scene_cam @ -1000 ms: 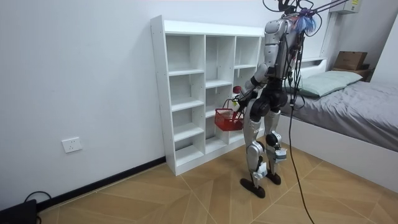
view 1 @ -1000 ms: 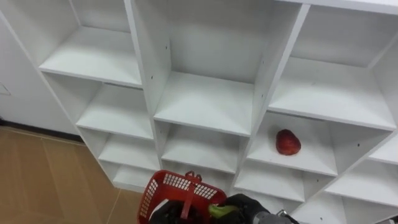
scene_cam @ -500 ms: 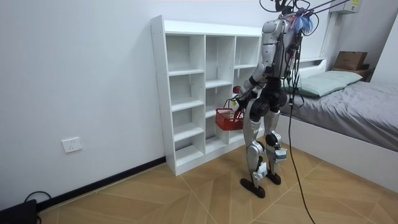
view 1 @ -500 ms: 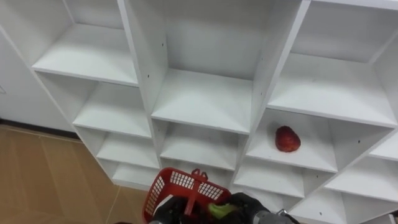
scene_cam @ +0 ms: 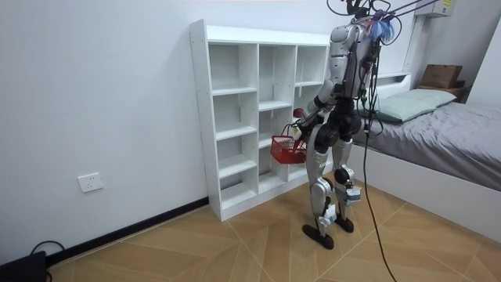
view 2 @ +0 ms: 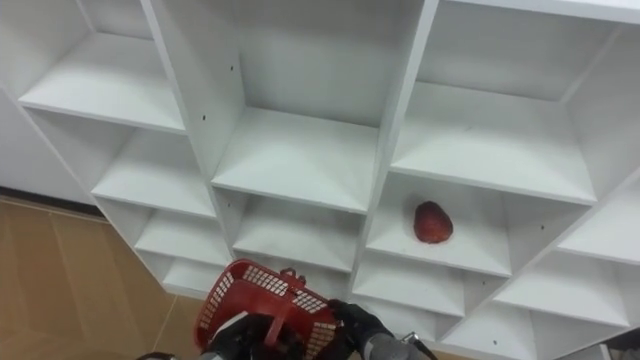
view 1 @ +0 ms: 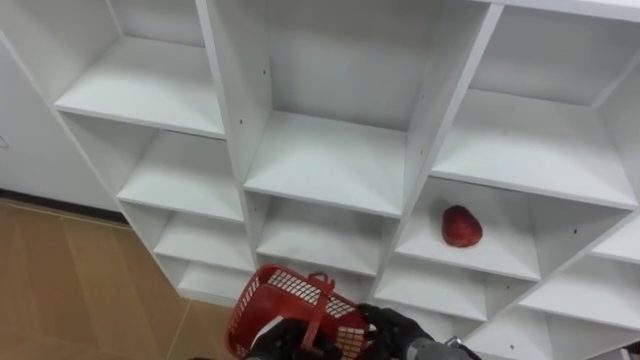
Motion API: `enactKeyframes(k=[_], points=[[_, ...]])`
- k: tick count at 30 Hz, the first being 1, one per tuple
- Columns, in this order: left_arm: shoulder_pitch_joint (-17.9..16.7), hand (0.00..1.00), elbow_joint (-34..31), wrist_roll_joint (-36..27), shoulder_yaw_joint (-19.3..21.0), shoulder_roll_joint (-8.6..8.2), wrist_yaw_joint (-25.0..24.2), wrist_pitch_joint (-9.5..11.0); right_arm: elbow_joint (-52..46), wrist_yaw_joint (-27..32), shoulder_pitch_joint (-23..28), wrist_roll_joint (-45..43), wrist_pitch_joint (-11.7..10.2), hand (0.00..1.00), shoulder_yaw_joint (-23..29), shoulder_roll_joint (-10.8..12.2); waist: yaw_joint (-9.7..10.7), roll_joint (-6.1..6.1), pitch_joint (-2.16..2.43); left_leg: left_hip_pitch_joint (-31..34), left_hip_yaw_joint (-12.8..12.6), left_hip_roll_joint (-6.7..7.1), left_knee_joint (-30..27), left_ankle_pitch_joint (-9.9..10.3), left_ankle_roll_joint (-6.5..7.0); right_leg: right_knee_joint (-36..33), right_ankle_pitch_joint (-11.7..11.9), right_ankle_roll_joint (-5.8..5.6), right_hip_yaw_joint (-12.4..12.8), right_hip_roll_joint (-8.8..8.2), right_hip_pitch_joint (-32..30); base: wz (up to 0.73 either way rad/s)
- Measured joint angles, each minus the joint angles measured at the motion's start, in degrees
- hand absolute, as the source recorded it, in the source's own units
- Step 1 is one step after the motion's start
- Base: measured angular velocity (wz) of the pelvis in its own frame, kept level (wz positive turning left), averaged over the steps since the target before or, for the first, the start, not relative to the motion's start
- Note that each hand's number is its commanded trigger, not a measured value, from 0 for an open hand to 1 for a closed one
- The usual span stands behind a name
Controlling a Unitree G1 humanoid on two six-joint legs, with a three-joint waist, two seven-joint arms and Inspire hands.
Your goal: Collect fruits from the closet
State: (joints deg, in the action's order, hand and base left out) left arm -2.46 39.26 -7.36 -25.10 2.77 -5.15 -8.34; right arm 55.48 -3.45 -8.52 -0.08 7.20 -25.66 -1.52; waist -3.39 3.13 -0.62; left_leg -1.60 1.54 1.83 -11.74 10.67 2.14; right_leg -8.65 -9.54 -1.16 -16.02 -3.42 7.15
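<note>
Left eye view: I look down on a white wooden shelf unit (view 1: 330, 165) of open compartments. One red rounded fruit (view 1: 461, 226) lies on a shelf in the column right of centre. It sits near the middle of its compartment and touches neither side wall. At the lower edge, a red plastic mesh basket (view 1: 290, 292) hangs in front of the lower shelves. The left hand (view 1: 280, 342) is at the basket's handle, and its fingers appear curled round it. The right hand (view 1: 398, 326) sits at the basket's right rim; I cannot tell how its fingers stand.

Right eye view: same layout. The fruit lies above and to the right of both hands, with free space over it and on either side. I judge it light, firm and smooth-skinned, so it is likely to roll on the flat shelf and to bruise under hard pressure. Recommended hold: use the right hand, since the left carries the basket. Place the fingers over the top and the thumb on the near side, then close gently round the widest part.

Room view: the robot stands upright on a wooden floor (scene_cam: 235, 251), facing the shelf unit at the columns towards the room view's right. A grey-covered bed (scene_cam: 462, 133) is behind it. The basket hangs at about thigh level between the robot and the shelves.
</note>
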Motion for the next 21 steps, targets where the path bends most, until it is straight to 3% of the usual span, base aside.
enactKeyframes(k=[21], points=[[0.0,1.0,0.0,0.0,-0.66,0.11,0.03,0.03,0.0,1.01,0.0,0.03,-0.22,0.0,-0.11,-0.03,-0.01,-0.07,-0.04,-0.01,0.06,0.0,0.01,0.01,0.01,-0.02,0.0,0.0,0.01,0.0,0.04,0.0]])
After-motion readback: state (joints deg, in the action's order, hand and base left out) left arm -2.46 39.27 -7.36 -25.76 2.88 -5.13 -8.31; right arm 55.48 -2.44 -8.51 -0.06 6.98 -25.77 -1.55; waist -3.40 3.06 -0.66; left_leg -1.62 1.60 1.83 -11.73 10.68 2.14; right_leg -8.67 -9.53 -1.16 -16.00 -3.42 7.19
